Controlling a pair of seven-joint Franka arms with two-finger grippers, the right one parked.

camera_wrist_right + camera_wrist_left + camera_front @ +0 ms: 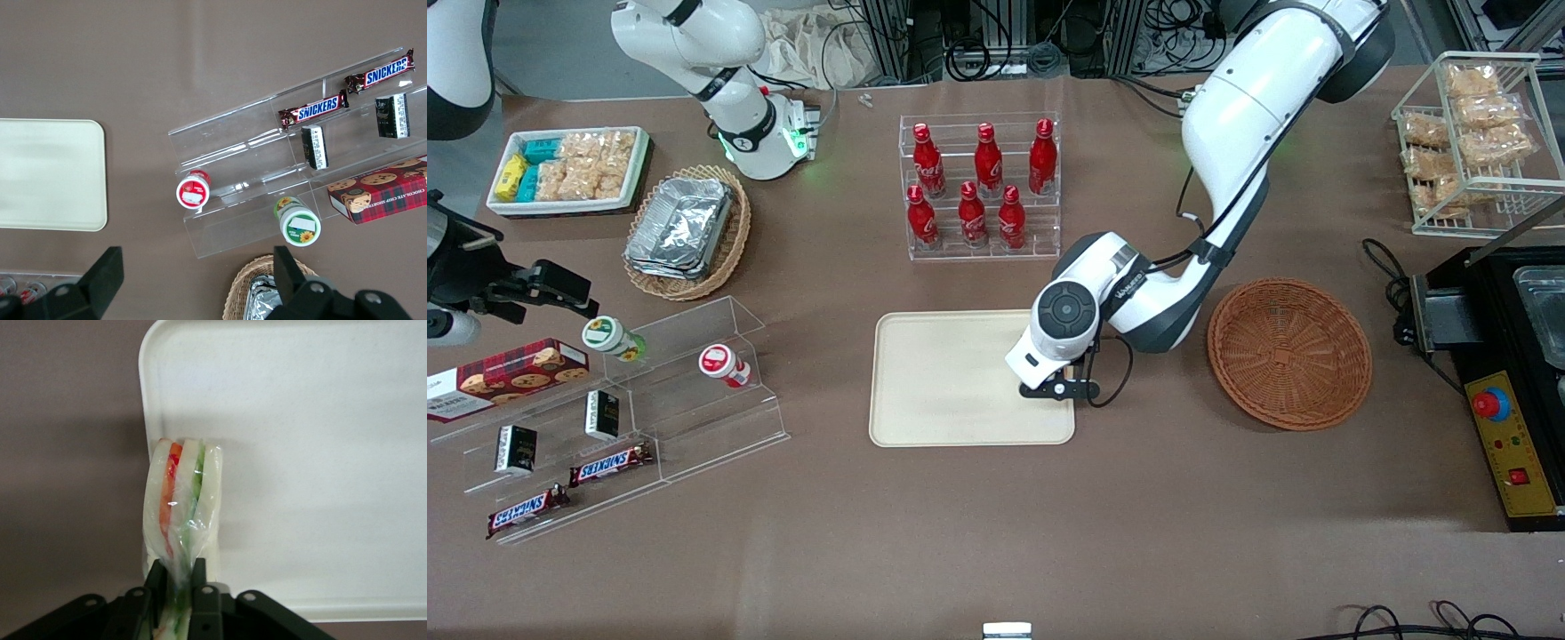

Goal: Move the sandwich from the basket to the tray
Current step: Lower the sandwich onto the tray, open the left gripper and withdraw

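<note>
My left gripper (1060,388) hangs low over the cream tray (951,378), at the tray's edge nearest the basket. In the left wrist view the gripper (177,587) is shut on the sandwich (183,507), a wrapped wedge of pale bread with orange and green layers. The black fingers (199,583) pinch its narrow end. The wedge stands on edge over the tray's rim (150,420), partly over the tray (320,453). In the front view the hand hides the sandwich. The round reddish-brown basket (1289,353) sits beside the tray toward the working arm's end and holds nothing. The tray also shows in the right wrist view (50,173).
A clear rack of red cola bottles (983,187) stands farther from the front camera than the tray. A clear acrylic shelf with snacks (631,400), a tan basket of foil trays (687,231) and a white snack bin (569,169) lie toward the parked arm's end. A black machine (1503,382) stands beside the basket.
</note>
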